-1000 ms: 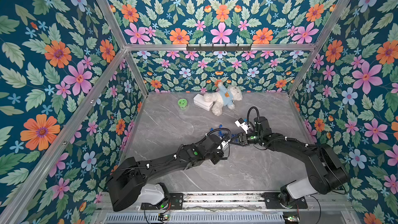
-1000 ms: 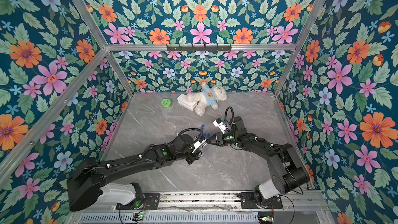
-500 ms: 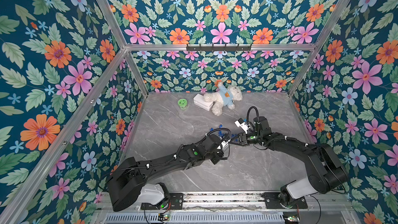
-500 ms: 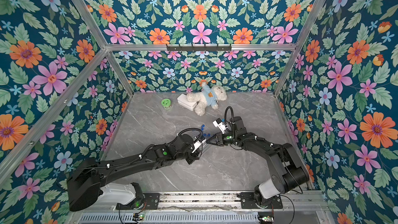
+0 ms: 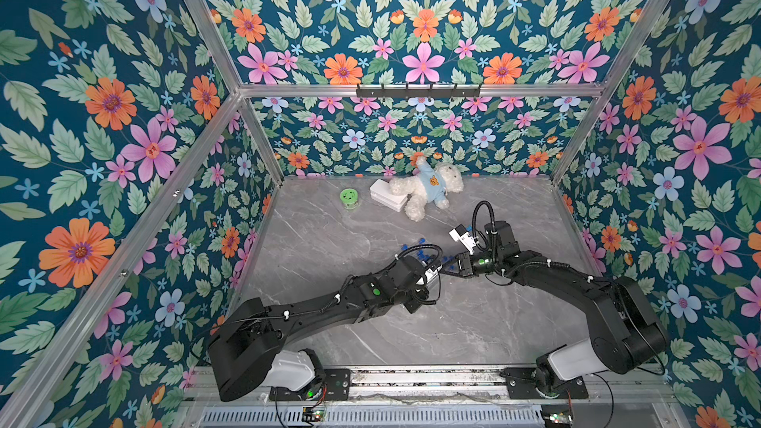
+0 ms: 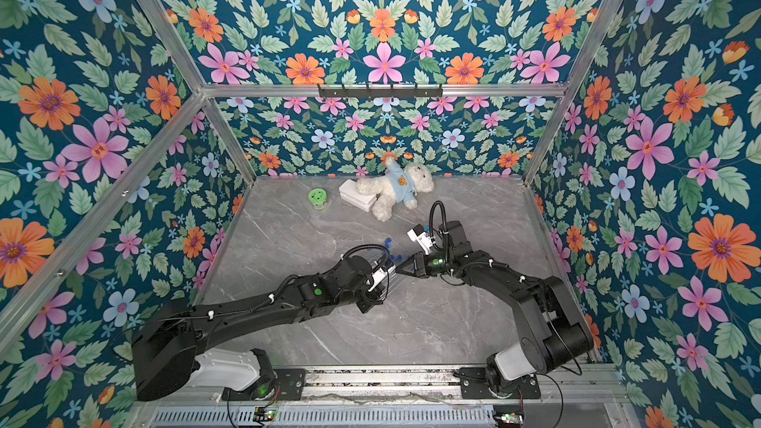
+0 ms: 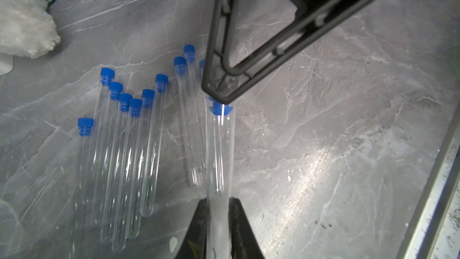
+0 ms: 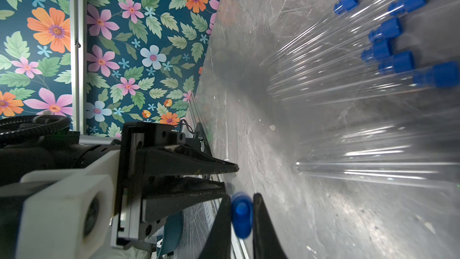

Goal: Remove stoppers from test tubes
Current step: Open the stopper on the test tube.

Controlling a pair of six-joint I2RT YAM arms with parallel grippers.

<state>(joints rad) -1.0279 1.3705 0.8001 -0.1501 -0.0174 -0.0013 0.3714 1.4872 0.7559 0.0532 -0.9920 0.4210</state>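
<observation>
Over grey surface (image 7: 323, 145), the right tool (image 8: 241, 203) has just closed on the stopper (image 8: 241, 218); left tool (image 7: 218, 208) grips its tube (image 7: 219, 150), ready for pulling.

My robot test cell, floral-print walls (image 5: 103, 117) on aluminium framing (image 5: 288, 90), grey marble-look tabletop (image 5: 329, 240), my arms' mounting rail (image 5: 424, 378) along the near edge, clear test tubes (image 7: 152, 158) mid-table, teddy bear (image 5: 428, 191) prop far.

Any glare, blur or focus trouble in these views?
Left wrist view: sharp, with a glare patch on the table and streaks on the held tube. Right wrist view: loose tubes smear out of focus; the pinched stopper is soft. Top views: evenly lit.
</observation>
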